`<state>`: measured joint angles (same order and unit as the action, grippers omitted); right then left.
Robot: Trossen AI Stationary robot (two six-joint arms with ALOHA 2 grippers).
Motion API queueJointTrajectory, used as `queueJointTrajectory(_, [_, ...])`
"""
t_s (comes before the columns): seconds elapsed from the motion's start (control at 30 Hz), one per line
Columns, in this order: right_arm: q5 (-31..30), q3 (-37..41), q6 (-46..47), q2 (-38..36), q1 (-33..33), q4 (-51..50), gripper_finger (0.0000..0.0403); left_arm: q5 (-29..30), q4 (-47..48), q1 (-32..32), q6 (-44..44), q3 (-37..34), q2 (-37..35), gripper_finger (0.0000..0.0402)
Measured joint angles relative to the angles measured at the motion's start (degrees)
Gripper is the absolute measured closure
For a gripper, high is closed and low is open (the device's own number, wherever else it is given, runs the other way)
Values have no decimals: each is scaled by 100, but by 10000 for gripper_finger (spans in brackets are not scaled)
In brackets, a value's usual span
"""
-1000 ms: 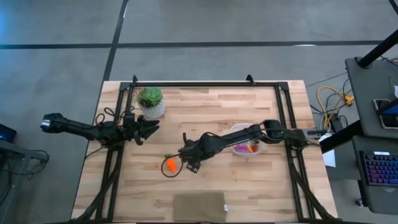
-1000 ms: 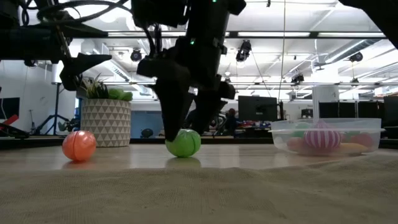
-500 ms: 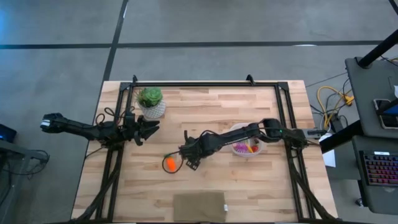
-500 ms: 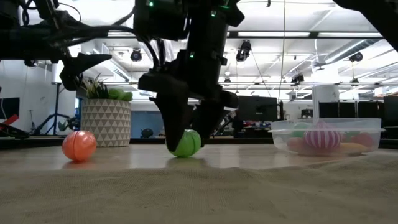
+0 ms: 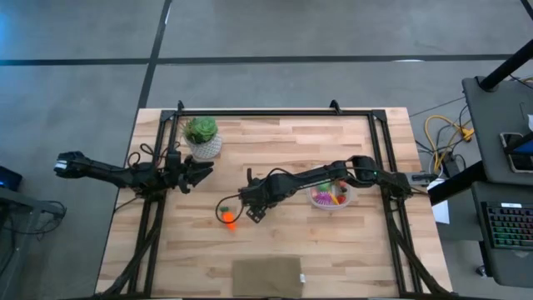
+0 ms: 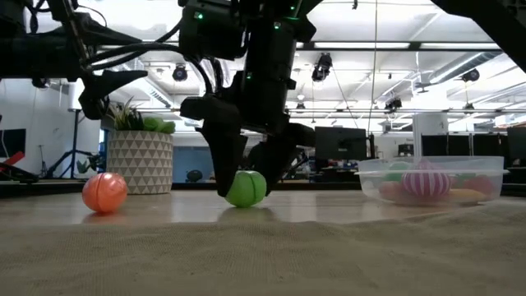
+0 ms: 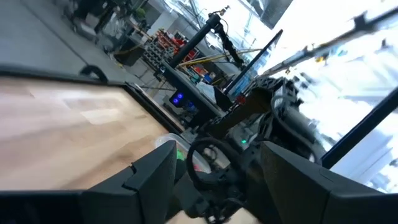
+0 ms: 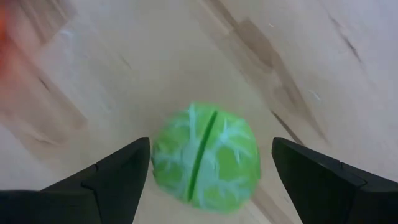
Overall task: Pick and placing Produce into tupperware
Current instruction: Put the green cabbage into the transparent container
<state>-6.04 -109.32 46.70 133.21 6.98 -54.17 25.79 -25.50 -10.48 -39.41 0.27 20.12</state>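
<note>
A green ball with pale veins [image 8: 205,155] rests on the wooden table near its middle. My right gripper [image 5: 251,208] points down over it, open, with one finger on each side of the ball [image 6: 246,188] and a thin gap to it. An orange piece [image 5: 226,219] lies just left of the gripper. The round clear tupperware [image 5: 332,197] stands to the right with several produce pieces inside, a magenta one [image 6: 426,182] among them. My left gripper [image 5: 205,172] waits open at the table's left, holding nothing.
A leafy plant in a white patterned pot [image 5: 202,138] stands at the far left, close to my left gripper. A greenish cloth [image 5: 266,277] lies at the near edge. Black frame rails [image 5: 379,133] run along the table's sides.
My right gripper has shifted a little toward the far edge, rolled about its wrist and sunk slightly around the green ball, staying open. The ball and the orange piece have stayed where they were.
</note>
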Motion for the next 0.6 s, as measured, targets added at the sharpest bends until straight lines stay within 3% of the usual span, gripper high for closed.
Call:
queueJointTrajectory(0.2, [-54,0,87,2,0,470,74,1,-6,0,-961,0,-1,183])
queueJointTrajectory(0.37, [-442,32,40,0,0,509,74,-1,-6,0,-974,0,-2,183])
queueJointTrajectory(0.6, [-412,146,150,0,0,173,74,-1,-11,0,-975,0,0,183])
